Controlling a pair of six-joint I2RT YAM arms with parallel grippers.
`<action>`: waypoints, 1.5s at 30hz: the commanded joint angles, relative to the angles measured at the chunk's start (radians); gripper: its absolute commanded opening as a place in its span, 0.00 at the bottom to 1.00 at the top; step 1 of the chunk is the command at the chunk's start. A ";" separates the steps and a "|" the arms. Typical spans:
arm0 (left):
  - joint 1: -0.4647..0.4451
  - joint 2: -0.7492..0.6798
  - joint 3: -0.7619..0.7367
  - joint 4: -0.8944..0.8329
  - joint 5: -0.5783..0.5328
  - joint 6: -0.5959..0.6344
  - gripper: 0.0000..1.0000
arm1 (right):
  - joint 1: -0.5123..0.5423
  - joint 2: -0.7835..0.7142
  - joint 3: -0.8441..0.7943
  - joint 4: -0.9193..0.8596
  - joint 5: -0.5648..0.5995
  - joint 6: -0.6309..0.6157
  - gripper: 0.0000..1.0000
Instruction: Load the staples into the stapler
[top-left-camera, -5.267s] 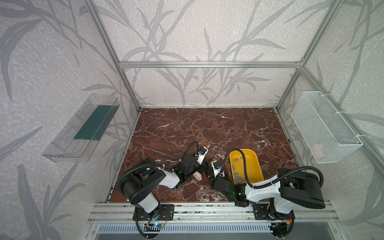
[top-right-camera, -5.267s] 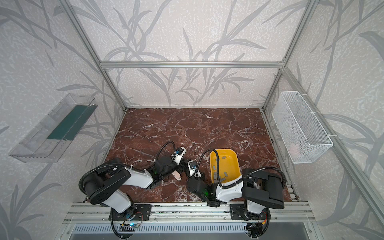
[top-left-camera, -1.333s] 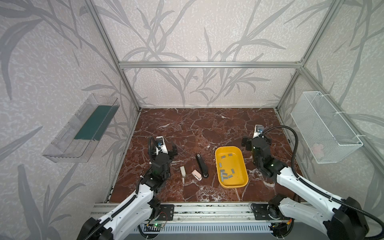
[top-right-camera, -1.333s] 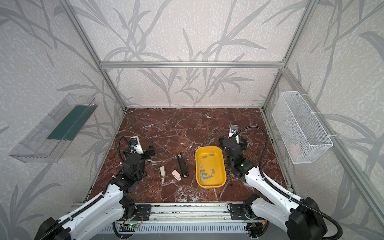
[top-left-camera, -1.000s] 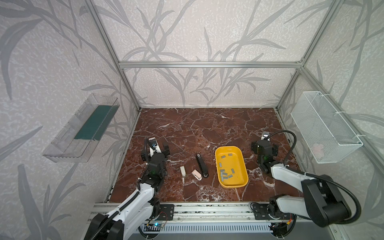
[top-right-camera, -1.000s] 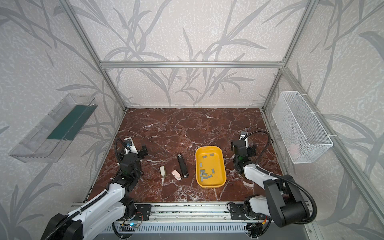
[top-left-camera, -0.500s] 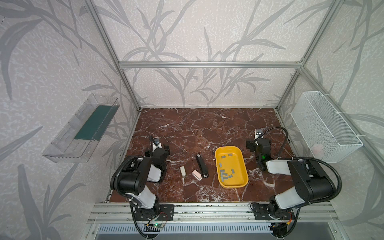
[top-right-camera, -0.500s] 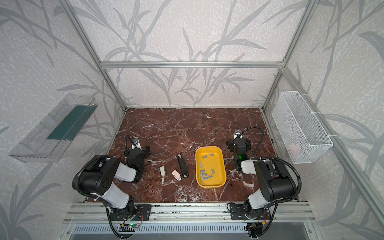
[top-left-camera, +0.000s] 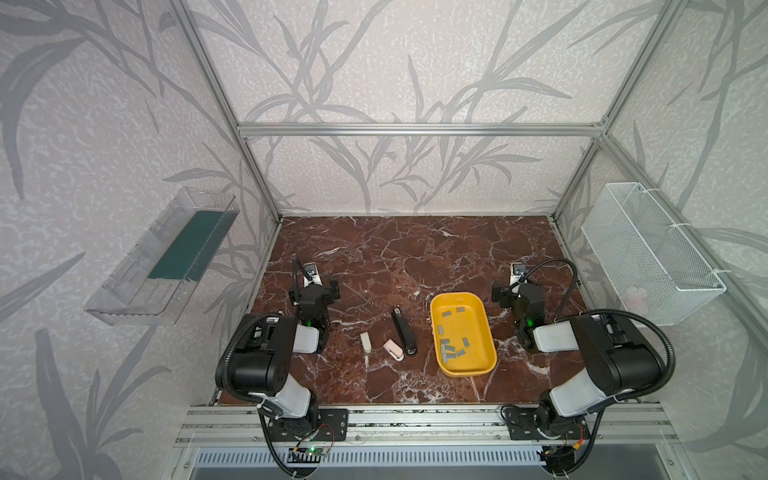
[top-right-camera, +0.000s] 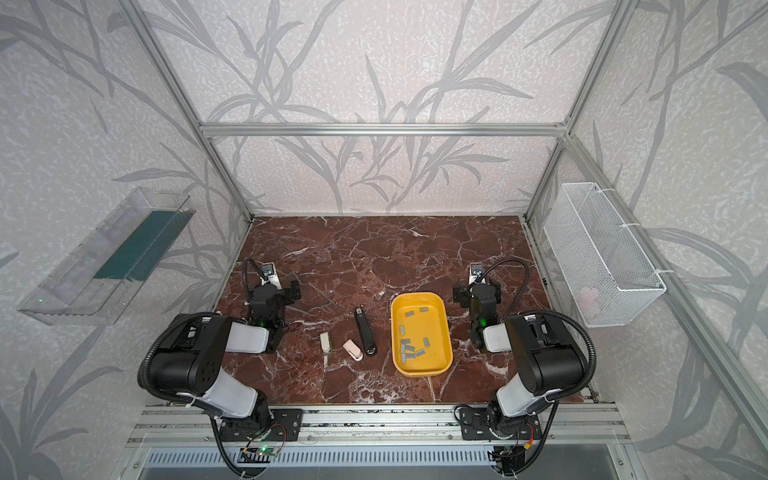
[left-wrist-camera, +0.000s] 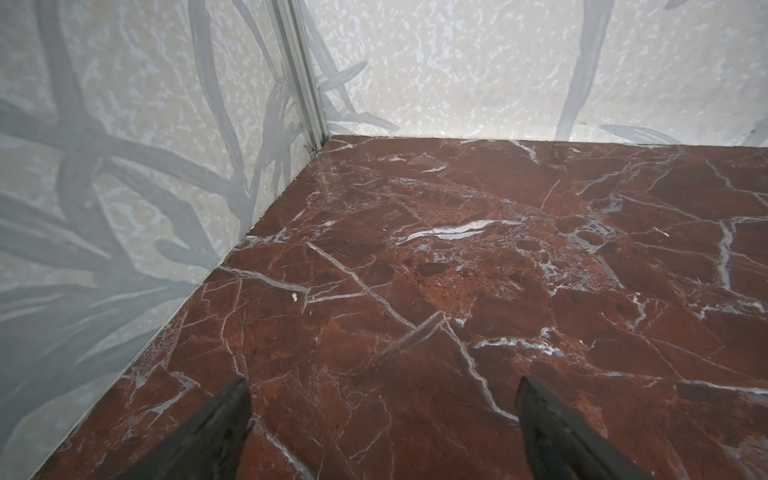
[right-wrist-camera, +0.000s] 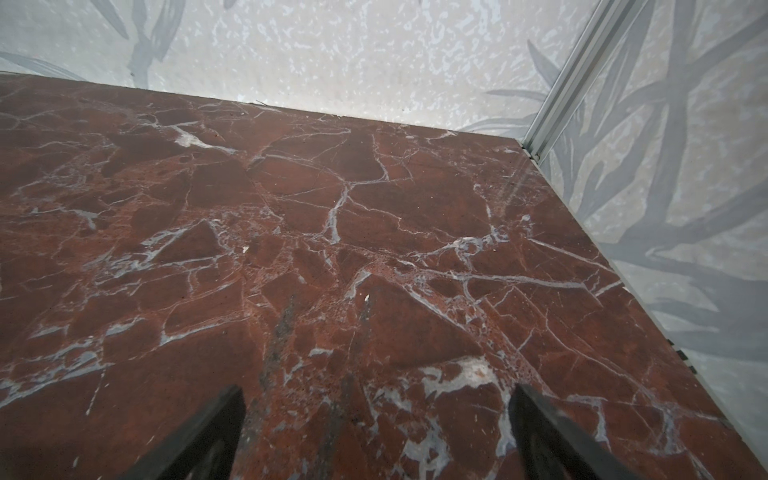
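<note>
1. Judging the step in hand as the first reach, with nothing yet picked up.
2. Seeing the left pincer wide open and empty above bare surface near the left wall; seeing the right pincer equally wide and empty, near the far right corner of the yellow tray.
3. Finding the staples inside that tray: about a dozen grey strips, most crowding toward the near end, a few lying apart at the far end.
4. Finding three staplers left of the tray: the black stapler nearest to it, the pink stapler just beside its near end, perhaps touching, the white stapler a little further left. Not being able to pick out the intended one, nor to tell open from closed.
5. Choosing preferably a lonely strip at the far end, for avoiding two coming up together.
6. Narrowing the right pincer before descending, then coming straight down and closing across the short side, for not pushing the flat strip away over the smooth tray floor.
7. Closing gently, fearing a break in so thin a strip.
8. Bringing the left pincer over for pinning the stapler, probably light and sliding easily on the polished surface.
</note>
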 joint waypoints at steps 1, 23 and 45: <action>0.006 0.002 0.016 0.001 0.010 -0.006 0.99 | -0.003 0.006 0.013 0.040 -0.005 -0.005 0.99; 0.046 -0.008 0.040 -0.062 0.084 -0.034 0.99 | -0.003 0.007 0.012 0.044 -0.004 -0.007 0.99; 0.046 -0.008 0.040 -0.062 0.084 -0.034 0.99 | -0.007 0.004 0.013 0.039 -0.069 -0.027 0.99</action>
